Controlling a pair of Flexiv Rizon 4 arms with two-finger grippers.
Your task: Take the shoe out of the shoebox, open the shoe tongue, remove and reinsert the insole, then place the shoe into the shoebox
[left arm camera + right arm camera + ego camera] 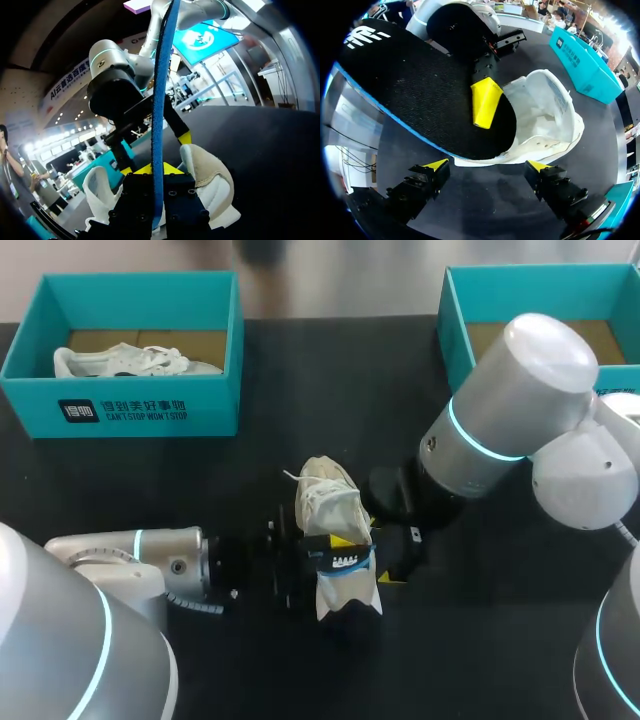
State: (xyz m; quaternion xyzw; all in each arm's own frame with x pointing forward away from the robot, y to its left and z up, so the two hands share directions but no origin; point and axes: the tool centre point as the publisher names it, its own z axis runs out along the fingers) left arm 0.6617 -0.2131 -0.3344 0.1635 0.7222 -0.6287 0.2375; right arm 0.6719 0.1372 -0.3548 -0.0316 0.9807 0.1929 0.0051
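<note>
- The white shoe (328, 498) lies on the dark worktop (300, 370) between our two arms. Its long axis runs away from us, with the opening turned up.
- The black, blue-edged insole (420, 95) is raised over that opening. One end overlaps the shoe's mouth and the rest slants up and away from it. We cannot tell whether that end sits inside the shoe.
- Our left tool (157, 170) pinches the insole edge-on between its fingers. One yellow fingertip (485, 102) presses flat on the black face, near the end closest to the shoe.
- From this tool the shoe lies directly ahead and just below, so we judge a push along the insole's length would feed it in.
- Our right tool (486, 165) has its fingers spread wide and holds nothing. The shoe lies just ahead of it, roughly in line with the gap between the fingers. The frames do not settle whether it touches the shoe.
- We judge the left arm is the one placed to work the insole, and the right is placed to steady the shoe.
- A teal shoebox (140, 410) with another white shoe in it stands well beyond the left tool.
</note>
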